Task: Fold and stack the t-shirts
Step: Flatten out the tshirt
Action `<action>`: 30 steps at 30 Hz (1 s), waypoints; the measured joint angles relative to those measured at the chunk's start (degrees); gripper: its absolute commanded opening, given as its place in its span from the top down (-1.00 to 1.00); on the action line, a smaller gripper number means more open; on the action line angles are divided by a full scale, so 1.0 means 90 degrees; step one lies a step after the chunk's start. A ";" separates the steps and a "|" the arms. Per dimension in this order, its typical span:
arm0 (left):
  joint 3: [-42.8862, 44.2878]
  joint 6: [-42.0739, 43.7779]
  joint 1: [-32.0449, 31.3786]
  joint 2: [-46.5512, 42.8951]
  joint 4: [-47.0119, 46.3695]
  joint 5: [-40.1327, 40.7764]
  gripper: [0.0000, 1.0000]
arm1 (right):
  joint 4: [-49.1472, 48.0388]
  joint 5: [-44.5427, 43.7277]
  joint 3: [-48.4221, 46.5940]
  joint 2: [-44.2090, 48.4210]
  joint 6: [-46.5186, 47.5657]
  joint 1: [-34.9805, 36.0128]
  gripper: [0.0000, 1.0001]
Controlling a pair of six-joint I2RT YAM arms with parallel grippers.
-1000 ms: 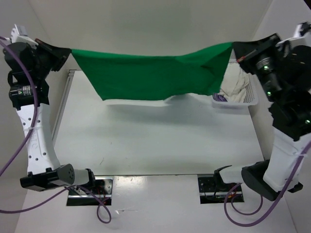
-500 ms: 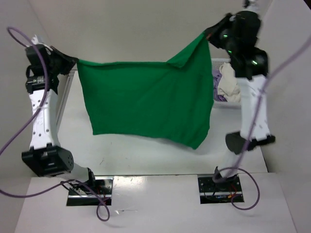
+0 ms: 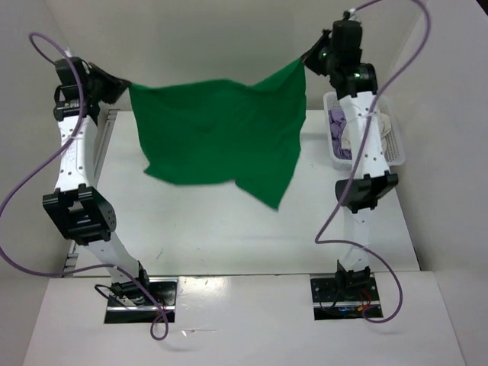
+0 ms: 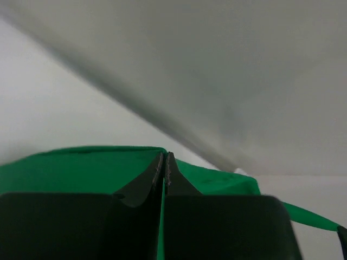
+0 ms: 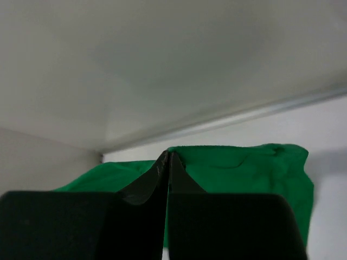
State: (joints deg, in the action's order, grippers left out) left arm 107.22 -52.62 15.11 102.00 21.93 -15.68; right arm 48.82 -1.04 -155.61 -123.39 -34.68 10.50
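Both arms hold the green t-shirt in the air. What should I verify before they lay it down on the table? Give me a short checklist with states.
1. Left fingers closed on the green t-shirt: ok.
2. Right fingers closed on it: ok.
3. Lower hem level: not ok, the right corner hangs lower.
4. Shirt lifted off the table: ok.
5. Basket beside the shirt, not under it: ok.

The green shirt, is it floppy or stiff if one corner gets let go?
Probably very floppy: the green shirt sags between the left pincer and right pincer, and its bottom edge hangs uneven. It seems light, since two pinched corners carry all of it. Released, it would likely crumple onto the table.
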 measured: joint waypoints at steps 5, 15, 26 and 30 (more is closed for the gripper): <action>0.0539 -0.0243 0.0204 -0.0447 -0.0522 -0.0338 1.00 | -0.0425 0.0066 -0.0245 0.1241 -0.0049 -0.0049 1.00; -0.1112 -0.0100 0.0384 -0.1088 -0.1069 -0.0347 1.00 | -0.1872 0.0134 0.4908 0.4138 -0.0141 -0.0087 1.00; -0.5989 0.0559 0.0440 -0.2191 -0.1027 0.0078 1.00 | -0.1404 0.0447 1.0970 0.4998 -0.0391 -0.0090 1.00; -0.6734 0.0733 0.0610 -0.2480 -0.0610 0.0170 1.00 | -0.1141 0.0794 1.1380 0.6173 -0.0495 -0.0090 1.00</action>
State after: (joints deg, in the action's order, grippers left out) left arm 46.61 -46.02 20.60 79.68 16.45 -14.15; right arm 38.54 6.11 -53.19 -67.83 -39.13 9.69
